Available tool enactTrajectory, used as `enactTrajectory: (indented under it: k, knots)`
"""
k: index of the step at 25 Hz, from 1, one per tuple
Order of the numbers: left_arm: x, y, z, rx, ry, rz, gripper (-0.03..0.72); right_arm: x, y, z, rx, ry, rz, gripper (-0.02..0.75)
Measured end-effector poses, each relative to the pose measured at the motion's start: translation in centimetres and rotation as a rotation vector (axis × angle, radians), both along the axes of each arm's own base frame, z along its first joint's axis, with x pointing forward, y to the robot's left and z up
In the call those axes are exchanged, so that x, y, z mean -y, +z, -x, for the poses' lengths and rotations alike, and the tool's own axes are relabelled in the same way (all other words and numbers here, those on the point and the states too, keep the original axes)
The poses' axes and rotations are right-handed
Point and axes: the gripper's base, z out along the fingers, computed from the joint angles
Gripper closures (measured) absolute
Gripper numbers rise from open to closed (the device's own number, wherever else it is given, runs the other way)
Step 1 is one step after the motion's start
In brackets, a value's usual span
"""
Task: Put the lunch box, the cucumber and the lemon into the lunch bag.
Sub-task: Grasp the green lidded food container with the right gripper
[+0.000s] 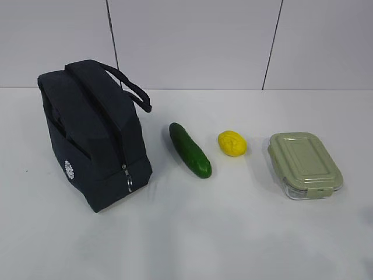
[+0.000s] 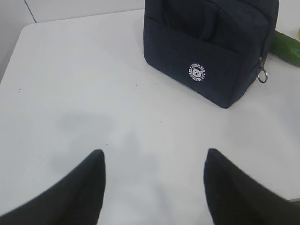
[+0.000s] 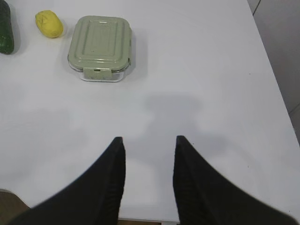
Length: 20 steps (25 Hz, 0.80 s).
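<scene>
The navy lunch bag (image 1: pixel 93 134) stands at the left of the white table, its top closed, with handles, a silver ring pull (image 1: pixel 129 182) and a white logo; it also shows in the left wrist view (image 2: pixel 211 47). The dark green cucumber (image 1: pixel 190 149) lies to its right, then the yellow lemon (image 1: pixel 232 143), then the lunch box (image 1: pixel 304 164) with its sage-green lid. The right wrist view shows the lunch box (image 3: pixel 100 47), lemon (image 3: pixel 48 24) and cucumber end (image 3: pixel 5 33). My left gripper (image 2: pixel 154 157) is open and empty, near the bag. My right gripper (image 3: pixel 150 140) is open and empty, short of the lunch box.
The white table (image 1: pixel 233 233) meets a pale panelled wall behind. Its near edge shows below my right gripper (image 3: pixel 140 220), its right edge in the right wrist view (image 3: pixel 276 79), and its left corner in the left wrist view (image 2: pixel 18 42).
</scene>
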Motion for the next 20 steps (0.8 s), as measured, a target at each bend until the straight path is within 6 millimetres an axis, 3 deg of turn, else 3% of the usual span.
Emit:
enactTrajectory:
  k: [20]
  knots:
    - [0.0, 0.0, 0.0, 0.0, 0.0, 0.0, 0.223, -0.43, -0.03, 0.0, -0.002, 0.025, -0.05, 0.449]
